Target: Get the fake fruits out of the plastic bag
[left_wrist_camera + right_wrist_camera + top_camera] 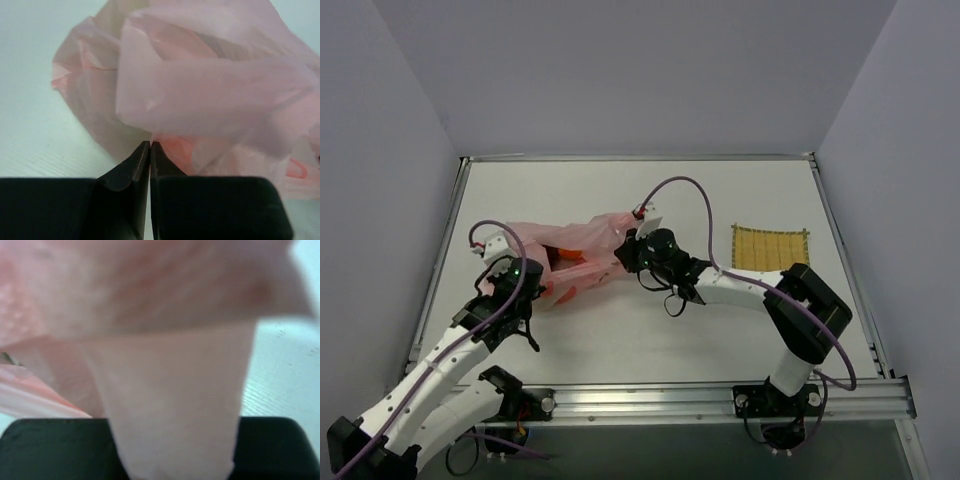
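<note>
- The plastic bag (582, 245) hung crumpled above the worktop (650, 330), left of centre and stretched between the two arms, one at each end!
- The left claw (538, 276) sat at the bag's near-left end, pressed together with its tips right against a low fold of pink film. From the left wrist view I could not tell whether any film was caught between them.
- The right claw (626, 250) was at the far-right end. Its fingers were hidden behind the bag in its own camera, but a band of film narrowed straight down into it, so I read that as pinching the bag.
- Why hold both ends? My read: spreading the film apart gives it a shape, so the mouth can be found or the load tipped out.
- The fake fruits (563, 259) were all inside, none out on the worktop. An orange one showed through a gap in the film; which fruit, too blurred to call.
- The yellow mat (770, 247) lay well apart on the right, with nothing on it.
- Early days, then: thin, slippery film could slide out of either grip.
</note>
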`<state>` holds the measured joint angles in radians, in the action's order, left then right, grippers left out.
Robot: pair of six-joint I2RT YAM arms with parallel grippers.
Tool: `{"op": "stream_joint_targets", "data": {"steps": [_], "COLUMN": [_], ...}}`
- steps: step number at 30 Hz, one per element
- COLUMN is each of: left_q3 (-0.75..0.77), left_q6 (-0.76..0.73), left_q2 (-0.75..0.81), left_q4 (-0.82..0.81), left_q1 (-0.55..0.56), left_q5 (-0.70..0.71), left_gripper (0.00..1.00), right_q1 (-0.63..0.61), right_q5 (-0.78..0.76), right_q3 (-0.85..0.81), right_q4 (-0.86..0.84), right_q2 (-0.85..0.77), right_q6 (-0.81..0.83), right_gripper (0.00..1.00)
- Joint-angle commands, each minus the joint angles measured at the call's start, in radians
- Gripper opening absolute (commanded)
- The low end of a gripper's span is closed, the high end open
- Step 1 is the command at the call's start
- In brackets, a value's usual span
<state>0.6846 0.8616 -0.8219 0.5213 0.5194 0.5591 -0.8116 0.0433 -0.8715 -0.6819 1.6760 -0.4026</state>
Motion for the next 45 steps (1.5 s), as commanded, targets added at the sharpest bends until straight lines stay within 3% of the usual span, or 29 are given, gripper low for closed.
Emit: {"op": "stream_joint_targets", "data": {"steps": [1, 11, 16, 19, 20, 22, 23, 26, 27, 31, 32, 35, 36, 37, 40, 42, 43, 44, 45], "left_q3": [-0.026, -0.16, -0.108, -0.035, -0.022, -0.007, 0.003, 0.059, 0.084, 0.217, 0.234, 0.282, 0.308, 0.312, 0.334, 0.328, 0.291, 0.268, 0.245], "left_q6": [0.117, 0.232, -0.007, -0.096, -0.117, -0.144, -0.154, -0.2, -0.235, -0.331, -0.344, -0.374, -0.374, -0.375, -0.34, -0.273, -0.256, -0.234, -0.183], "left_q2": [0.116, 0.21, 0.303, 0.32, 0.311, 0.305, 0.302, 0.249, 0.224, 0.081, 0.031, -0.089, -0.124, -0.161, -0.301, -0.316, -0.304, -0.295, -0.286], "left_q4": [0.149, 0.144, -0.036, -0.04, -0.041, -0.035, -0.041, -0.032, -0.037, -0.061, -0.078, -0.138, -0.127, -0.119, -0.054, 0.011, 0.013, 0.013, 0.023], "left_q1": [-0.062, -0.114, -0.11, -0.101, -0.096, -0.065, -0.047, 0.048, 0.074, 0.233, 0.249, 0.255, 0.255, 0.255, 0.245, 0.246, 0.245, 0.243, 0.222], "left_q5": [0.157, 0.058, -0.201, -0.414, -0.529, -0.592, -0.608, -0.522, -0.502, -0.258, -0.257, -0.188, -0.088, -0.087, 0.089, 0.22, 0.245, 0.269, 0.284], "left_gripper": [0.02, 0.02, 0.03, 0.19, 0.38, 0.55, 0.72, 0.99, 0.94, 0.94, 0.94, 0.94, 0.94, 0.94, 0.94, 1.0, 0.9, 0.68, 0.58], "right_q1": [0.028, 0.029, 0.017, 0.015, 0.015, 0.014, 0.014, 0.014, 0.012, 0.009, 0.008, 0.003, -0.001, -0.003, -0.006, -0.003, 0.0, 0.002, 0.005], "right_q5": [-0.127, -0.255, -0.286, -0.281, -0.28, -0.27, -0.266, -0.247, -0.241, -0.232, -0.232, -0.227, -0.226, -0.226, -0.224, -0.226, -0.229, -0.229, -0.227], "right_q3": [0.032, 0.114, 0.114, 0.086, 0.069, 0.054, 0.043, 0.034, 0.028, 0.025, 0.028, 0.034, 0.042, 0.045, 0.057, 0.069, 0.072, 0.075, 0.075], "right_q4": [-0.048, -0.053, -0.027, -0.016, -0.015, -0.01, -0.01, -0.016, -0.016, -0.004, -0.002, 0.005, 0.007, 0.005, 0.002, 0.002, 0.002, 0.001, -0.005], "right_q2": [0.062, 0.126, 0.029, 0.019, 0.024, 0.042, 0.047, 0.059, 0.059, 0.044, 0.041, 0.03, 0.024, 0.021, 0.004, -0.001, 0.001, 0.001, 0.011], "right_q6": [-0.03, -0.209, -0.179, -0.166, -0.16, -0.157, -0.159, -0.162, -0.159, -0.147, -0.143, -0.136, -0.133, -0.131, -0.125, -0.12, -0.119, -0.12, -0.122], "right_gripper": [0.0, 0.0, 0.01, 0.01, 0.01, 0.01, 0.01, 0.01, 0.01, 0.01, 0.01, 0.01, 0.01, 0.01, 0.01, 0.01, 0.01, 0.01, 0.01]}}
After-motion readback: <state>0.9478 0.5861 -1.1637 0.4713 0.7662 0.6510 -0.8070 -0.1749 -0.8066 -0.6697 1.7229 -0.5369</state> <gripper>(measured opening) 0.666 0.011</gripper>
